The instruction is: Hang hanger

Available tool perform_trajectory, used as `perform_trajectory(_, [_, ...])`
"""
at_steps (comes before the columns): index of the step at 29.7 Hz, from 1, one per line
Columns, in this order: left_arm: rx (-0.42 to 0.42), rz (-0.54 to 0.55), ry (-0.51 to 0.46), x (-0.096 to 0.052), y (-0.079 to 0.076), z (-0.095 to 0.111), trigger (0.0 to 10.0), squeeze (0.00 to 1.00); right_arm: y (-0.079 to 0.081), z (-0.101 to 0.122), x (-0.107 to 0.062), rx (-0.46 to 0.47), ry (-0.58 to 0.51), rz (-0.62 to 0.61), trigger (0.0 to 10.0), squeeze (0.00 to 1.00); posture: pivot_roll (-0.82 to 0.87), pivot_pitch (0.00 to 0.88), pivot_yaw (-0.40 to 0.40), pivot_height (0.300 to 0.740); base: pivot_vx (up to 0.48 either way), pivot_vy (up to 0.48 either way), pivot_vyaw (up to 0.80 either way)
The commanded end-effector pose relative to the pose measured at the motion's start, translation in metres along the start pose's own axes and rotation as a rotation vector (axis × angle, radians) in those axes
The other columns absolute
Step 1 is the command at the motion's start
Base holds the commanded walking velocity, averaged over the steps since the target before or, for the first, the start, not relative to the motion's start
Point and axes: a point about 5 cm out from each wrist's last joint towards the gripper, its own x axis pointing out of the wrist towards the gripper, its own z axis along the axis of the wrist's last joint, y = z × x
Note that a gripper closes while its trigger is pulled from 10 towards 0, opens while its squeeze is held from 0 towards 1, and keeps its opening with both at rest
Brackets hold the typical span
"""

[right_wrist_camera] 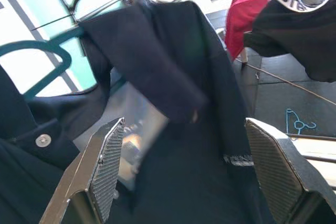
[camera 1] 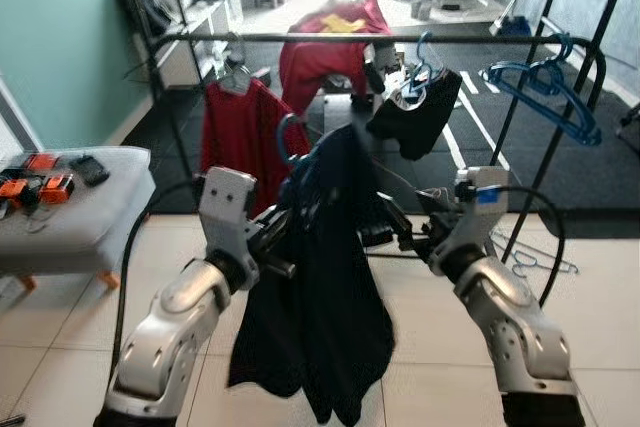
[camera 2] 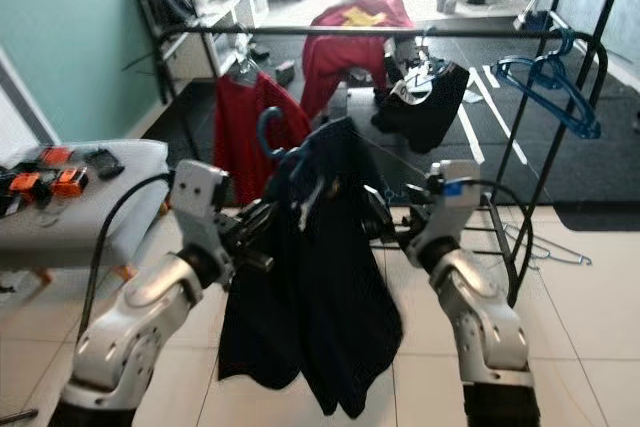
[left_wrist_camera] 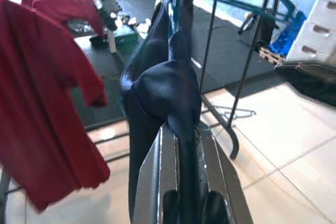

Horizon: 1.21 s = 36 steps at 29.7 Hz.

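Observation:
A dark navy shirt [camera 1: 330, 277] hangs on a teal hanger whose hook [camera 1: 285, 137] sticks up at its collar. I hold it in front of me, below the black clothes rail [camera 1: 300, 38]. My left gripper [camera 1: 278, 247] is shut on the shirt's shoulder; in the left wrist view its fingers [left_wrist_camera: 157, 171] pinch the navy fabric [left_wrist_camera: 157, 87]. My right gripper [camera 1: 400, 234] is at the shirt's other side, open. In the right wrist view its pads [right_wrist_camera: 107, 156] stand wide apart, with the navy cloth [right_wrist_camera: 173, 77] just ahead of them.
On the rail hang a red shirt [camera 1: 240, 127], a black shirt [camera 1: 415, 112] and empty blue hangers [camera 1: 545, 87]. A grey bench [camera 1: 80, 217] with orange items is at the left. A loose hanger [camera 1: 530, 257] lies on the floor by the rack's right leg.

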Motion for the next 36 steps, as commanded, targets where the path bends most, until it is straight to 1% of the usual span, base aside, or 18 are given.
perform_trajectory(1, [0.006, 0.018, -0.012, 0.004, 0.003, 0.005, 10.0, 0.0, 0.008, 0.002, 0.003, 0.006, -0.018, 0.03, 10.0, 0.0, -0.19, 0.0, 0.058, 0.74, 0.48, 0.0, 0.0])
perform_trajectory(2, [0.006, 0.018, -0.012, 0.004, 0.003, 0.005, 10.0, 0.0, 0.008, 0.002, 0.003, 0.006, -0.018, 0.03, 10.0, 0.0, -0.19, 0.0, 0.058, 0.74, 0.48, 0.0, 0.0])
perform_trajectory(4, [0.003, -0.04, -0.037, 0.016, -0.01, 0.015, 10.0, 0.0, 0.009, 0.002, 0.004, 0.013, -0.023, 0.028, 10.0, 0.0, -0.19, 0.0, 0.061, 0.74, 0.48, 0.0, 0.0])
perform_trajectory(5, [0.003, -0.056, -0.045, 0.019, -0.014, 0.018, 10.0, 0.0, 0.009, 0.002, 0.004, 0.015, -0.024, 0.028, 10.0, 0.0, -0.19, 0.0, 0.061, 0.74, 0.48, 0.0, 0.0])
perform_trajectory(7, [-0.009, -0.047, -0.051, 0.022, -0.019, 0.021, 10.0, 0.0, 0.009, 0.002, 0.004, 0.015, -0.025, 0.027, 10.0, 0.0, -0.19, 0.0, 0.062, 0.74, 0.48, 0.0, 0.0])
perform_trajectory(9, [-0.021, 0.002, -0.04, 0.026, -0.018, 0.021, 10.0, 0.0, 0.009, 0.002, 0.005, 0.014, -0.024, 0.028, 10.0, 0.0, -0.19, 0.0, 0.059, 0.74, 0.48, 0.0, 0.0])
perform_trajectory(12, [-0.027, 0.033, -0.034, 0.028, -0.017, 0.022, 10.0, 0.0, 0.01, 0.002, 0.005, 0.014, -0.023, 0.028, 10.0, 0.0, -0.19, 0.0, 0.059, 0.74, 0.48, 0.0, 0.0])
perform_trajectory(13, [-0.03, 0.059, -0.026, 0.029, -0.016, 0.022, 10.0, 0.0, 0.01, 0.002, 0.005, 0.013, -0.022, 0.028, 10.0, 0.0, -0.19, 0.0, 0.059, 0.74, 0.48, 0.0, 0.0])
perform_trajectory(17, [-0.03, 0.068, -0.022, 0.029, -0.016, 0.022, 10.0, 0.0, 0.01, 0.002, 0.005, 0.013, -0.022, 0.028, 10.0, 0.0, -0.19, 0.0, 0.059, 0.74, 0.48, 0.0, 0.0])
perform_trajectory(20, [-0.042, 0.095, -0.015, 0.032, -0.016, 0.022, 10.0, 0.0, 0.01, 0.001, 0.005, 0.014, -0.021, 0.028, 10.0, 0.0, -0.18, 0.0, 0.058, 0.74, 0.48, 0.0, 0.0])
perform_trajectory(21, [-0.054, 0.098, -0.012, 0.035, -0.022, 0.022, 10.0, 0.0, 0.01, 0.001, 0.006, 0.016, -0.02, 0.029, 10.0, 0.0, -0.18, 0.0, 0.058, 0.74, 0.48, 0.0, 0.0])
perform_trajectory(22, [-0.054, 0.098, -0.012, 0.035, -0.022, 0.022, 10.0, 0.0, 0.01, 0.001, 0.006, 0.016, -0.02, 0.029, 10.0, 0.0, -0.18, 0.0, 0.058, 0.74, 0.48, 0.0, 0.0])
perform_trajectory(25, [-0.076, 0.107, 0.0, 0.039, -0.031, 0.021, 10.0, 0.0, 0.011, 0.001, 0.006, 0.021, -0.02, 0.029, 10.0, 0.0, -0.19, 0.0, 0.058, 0.74, 0.48, 0.0, 0.0])
perform_trajectory(35, [-0.109, 0.11, 0.016, 0.044, -0.038, 0.019, 10.0, 0.0, 0.01, 0.001, 0.005, 0.027, -0.023, 0.025, 10.0, 0.0, -0.19, 0.0, 0.062, 0.74, 0.48, 0.0, 0.0])
perform_trajectory(36, [-0.107, 0.103, 0.013, 0.045, -0.039, 0.019, 10.0, 0.0, 0.01, 0.001, 0.005, 0.028, -0.023, 0.025, 10.0, 0.0, -0.19, 0.0, 0.061, 0.74, 0.0, 0.0, 0.0])
